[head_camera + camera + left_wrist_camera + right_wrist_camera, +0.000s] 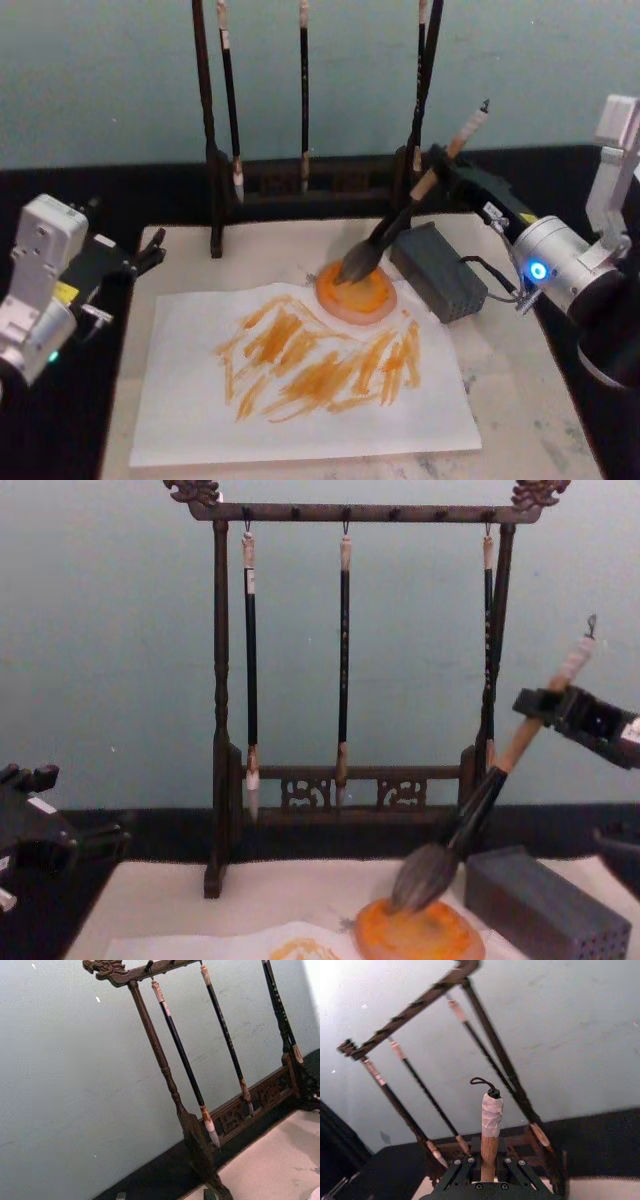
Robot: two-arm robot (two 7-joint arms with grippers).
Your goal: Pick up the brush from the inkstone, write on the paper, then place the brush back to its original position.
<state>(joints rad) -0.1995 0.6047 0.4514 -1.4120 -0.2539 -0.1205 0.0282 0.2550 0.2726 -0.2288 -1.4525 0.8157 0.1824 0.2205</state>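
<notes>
The brush (400,225), with a tan wooden handle, black ferrule and bushy grey-brown bristles, is clamped at its upper handle by the closed right gripper (445,165). It slopes down and leftward from the gripper, with the bristles resting on the round orange inkstone (357,295). A grey perforated block (440,270) sits just below the gripper, and the streaked white paper (300,400) lies in front of the inkstone. The wooden rack (215,150) stands behind. The left gripper (150,255) is parked well apart, its fingers spread and empty.

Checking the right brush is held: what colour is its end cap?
White, with a dark loop. The brush shows best in the chest view.
</notes>
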